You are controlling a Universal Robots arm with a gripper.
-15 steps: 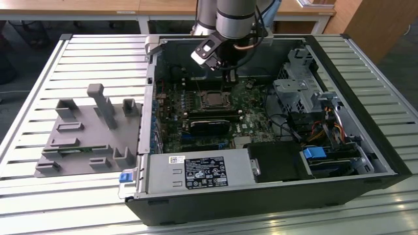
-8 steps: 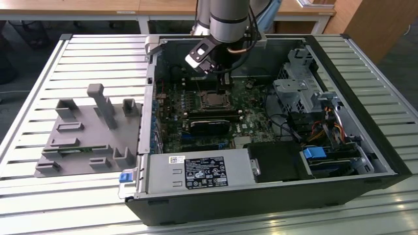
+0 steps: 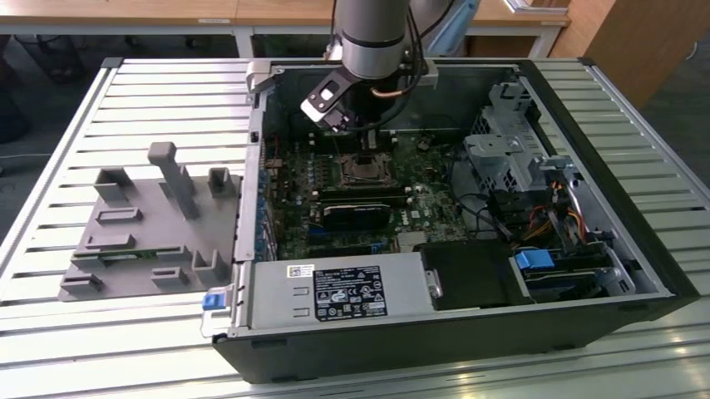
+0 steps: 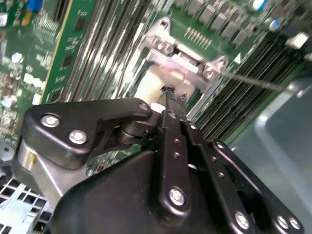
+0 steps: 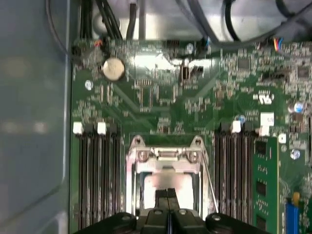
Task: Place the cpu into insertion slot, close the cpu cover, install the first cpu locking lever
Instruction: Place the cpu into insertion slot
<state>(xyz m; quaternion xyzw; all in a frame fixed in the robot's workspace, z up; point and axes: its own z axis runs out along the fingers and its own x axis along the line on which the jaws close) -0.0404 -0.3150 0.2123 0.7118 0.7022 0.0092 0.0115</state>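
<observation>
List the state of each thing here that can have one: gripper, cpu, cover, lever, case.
Gripper: shut, tips just above the cpu.
Cpu: lying flat in the slot.
Cover: seems lowered over the cpu, which shows through its window.
Lever: thin rod beside the cover; cannot tell if it is latched.
Case: on its side, open at the top.

Lab/wkshop: slatted metal bench (image 3: 133, 83), open PC case (image 3: 444, 341).
</observation>
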